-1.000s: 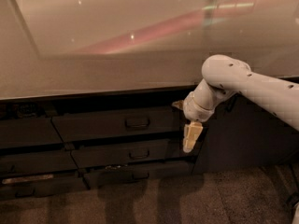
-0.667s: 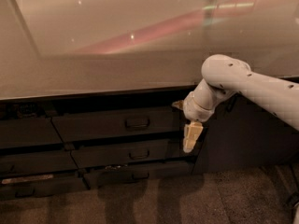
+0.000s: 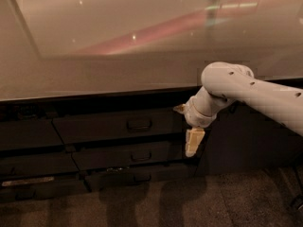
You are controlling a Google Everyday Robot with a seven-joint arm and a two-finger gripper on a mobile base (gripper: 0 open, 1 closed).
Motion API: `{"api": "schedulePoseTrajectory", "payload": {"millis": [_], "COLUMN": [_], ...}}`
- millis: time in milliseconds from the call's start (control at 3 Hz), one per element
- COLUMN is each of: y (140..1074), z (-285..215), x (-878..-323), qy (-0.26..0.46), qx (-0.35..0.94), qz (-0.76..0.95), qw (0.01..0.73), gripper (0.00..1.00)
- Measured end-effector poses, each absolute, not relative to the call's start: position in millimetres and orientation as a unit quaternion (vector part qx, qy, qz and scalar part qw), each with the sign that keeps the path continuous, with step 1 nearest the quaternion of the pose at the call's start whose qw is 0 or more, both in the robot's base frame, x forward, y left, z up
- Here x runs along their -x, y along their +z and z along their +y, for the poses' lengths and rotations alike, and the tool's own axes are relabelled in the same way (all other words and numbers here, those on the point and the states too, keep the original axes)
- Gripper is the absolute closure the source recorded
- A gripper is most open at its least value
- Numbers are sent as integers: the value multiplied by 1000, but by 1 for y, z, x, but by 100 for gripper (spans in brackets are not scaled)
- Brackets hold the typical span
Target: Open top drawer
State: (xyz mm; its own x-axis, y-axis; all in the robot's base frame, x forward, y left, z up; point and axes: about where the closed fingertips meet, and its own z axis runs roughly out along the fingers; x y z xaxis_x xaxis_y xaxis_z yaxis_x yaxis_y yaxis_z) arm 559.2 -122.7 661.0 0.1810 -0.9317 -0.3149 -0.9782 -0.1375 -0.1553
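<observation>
The top drawer (image 3: 116,126) is a wide dark front under the pale counter, with a small dark loop handle (image 3: 139,124) at its centre. It looks closed, flush with its neighbours. My gripper (image 3: 193,143) hangs from the white arm (image 3: 236,89) on the right and points down. It sits just off the drawer's right end, to the right of and a little below the handle, apart from it. Its pale fingers (image 3: 194,141) are wide open with nothing between them.
A glossy pale counter (image 3: 118,51) overhangs the drawers. Two narrower dark drawers (image 3: 130,156) with similar handles lie below the top one. Dark drawer fronts (image 3: 26,135) stand to the left. A dark panel (image 3: 241,141) stands right of the gripper. Speckled floor (image 3: 189,202) lies below.
</observation>
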Motion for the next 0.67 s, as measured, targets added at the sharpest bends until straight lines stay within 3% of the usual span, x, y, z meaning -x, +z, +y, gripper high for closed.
{"api": "schedulePoseTrajectory", "payload": {"millis": [667], "y": [694], "z": [-151], "x": [-579], "qy": [52], "qx": [723], "qz": [662], "qw": [188], "gripper": [0]}}
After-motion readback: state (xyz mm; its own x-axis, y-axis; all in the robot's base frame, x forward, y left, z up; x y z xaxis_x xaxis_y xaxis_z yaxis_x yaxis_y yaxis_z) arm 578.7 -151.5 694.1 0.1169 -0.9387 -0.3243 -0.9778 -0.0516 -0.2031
